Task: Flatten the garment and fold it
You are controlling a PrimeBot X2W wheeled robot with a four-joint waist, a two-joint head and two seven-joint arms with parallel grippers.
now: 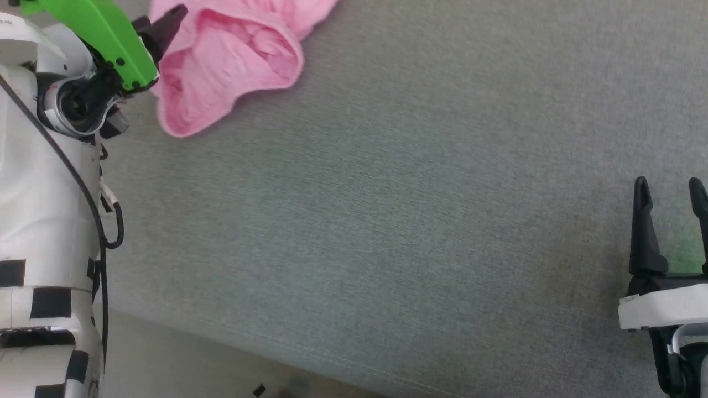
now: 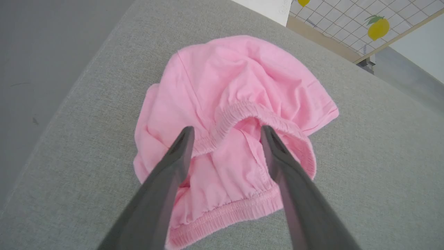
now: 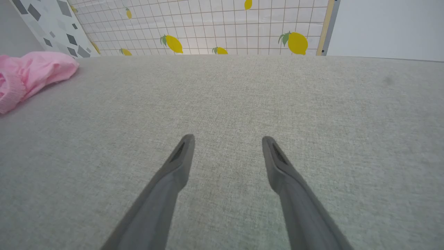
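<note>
The garment [image 1: 232, 61] is a crumpled light pink heap at the top left of the grey surface in the head view. In the left wrist view the garment [image 2: 229, 90] shows its gathered elastic waistband [image 2: 242, 111] bunched on top. My left gripper [image 2: 227, 130] hovers over that waistband with its two fingers spread on either side, open and holding nothing; in the head view one dark fingertip [image 1: 168, 25] shows beside the cloth. My right gripper [image 1: 670, 190] stands open over bare fabric at the lower right, far from the garment [image 3: 31, 74].
The grey fabric surface [image 1: 387, 221] stretches wide between the two arms. Its front edge [image 1: 249, 342] runs along the bottom left, and its side edge [image 2: 69, 93] lies left of the garment. A lemon-patterned tiled wall [image 3: 225, 27] rises behind.
</note>
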